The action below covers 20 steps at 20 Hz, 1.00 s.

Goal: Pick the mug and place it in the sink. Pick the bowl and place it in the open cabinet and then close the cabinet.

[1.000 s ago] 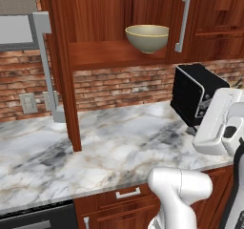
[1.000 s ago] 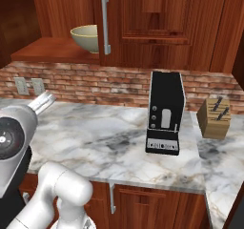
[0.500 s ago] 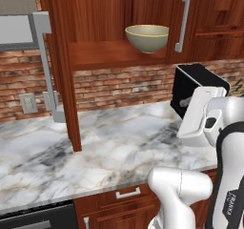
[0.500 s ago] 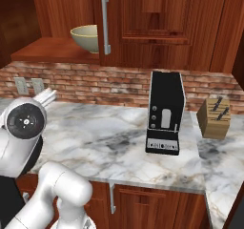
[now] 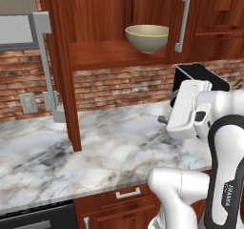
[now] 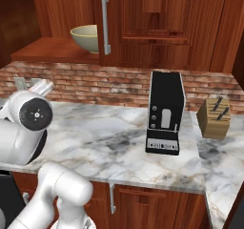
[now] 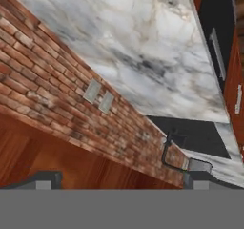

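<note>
Bowl (image 5: 147, 37) sits on the cabinet (image 5: 95, 56) shelf, well above the empty, wide-spread gripper (image 7: 119, 182); its door (image 5: 59, 80) is not yet shut. Swinging the arm at that door carelessly could clip the bowl or jam on the door edge, I judge.

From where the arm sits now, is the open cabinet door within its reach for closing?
Probably yes. The cabinet door stands open, edge-on over the counter, with nothing on the marble between it and the open gripper. The bowl sits back on the shelf, clear of the door's swing.
</note>
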Tool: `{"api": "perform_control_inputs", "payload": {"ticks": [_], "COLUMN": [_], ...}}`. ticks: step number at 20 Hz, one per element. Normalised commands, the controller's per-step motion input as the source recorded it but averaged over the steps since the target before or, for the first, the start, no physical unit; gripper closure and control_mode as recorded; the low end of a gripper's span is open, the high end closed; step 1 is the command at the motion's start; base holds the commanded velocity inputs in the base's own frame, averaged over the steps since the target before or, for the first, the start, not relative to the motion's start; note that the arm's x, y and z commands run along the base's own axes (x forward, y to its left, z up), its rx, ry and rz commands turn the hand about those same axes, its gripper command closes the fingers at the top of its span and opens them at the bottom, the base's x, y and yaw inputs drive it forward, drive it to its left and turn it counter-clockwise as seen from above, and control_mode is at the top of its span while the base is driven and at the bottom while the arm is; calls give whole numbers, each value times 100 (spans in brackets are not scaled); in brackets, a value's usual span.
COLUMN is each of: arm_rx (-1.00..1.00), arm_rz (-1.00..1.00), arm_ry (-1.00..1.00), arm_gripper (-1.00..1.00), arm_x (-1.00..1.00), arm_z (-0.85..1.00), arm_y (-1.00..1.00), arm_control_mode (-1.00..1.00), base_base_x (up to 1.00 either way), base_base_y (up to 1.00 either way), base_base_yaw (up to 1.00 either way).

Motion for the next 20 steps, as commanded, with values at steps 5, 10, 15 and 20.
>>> {"api": "perform_control_inputs", "payload": {"ticks": [5, 10, 15, 20], "arm_rx": [12, -10, -20, -21], "arm_rz": [-6, -12, -19, -26], "arm_ry": [-56, -93, -95, -75], "arm_gripper": [-100, -100, -100, -100], "arm_x": [-38, -76, -69, -47], "arm_z": [-87, -47, -59, -98], "arm_y": [86, 96, 88, 100], "arm_control_mode": [-100, -100, -100, -100], "base_base_x": [0, 0, 0, 0], "base_base_y": [0, 0, 0, 0], "base_base_yaw": [0, 0, 0, 0]}}
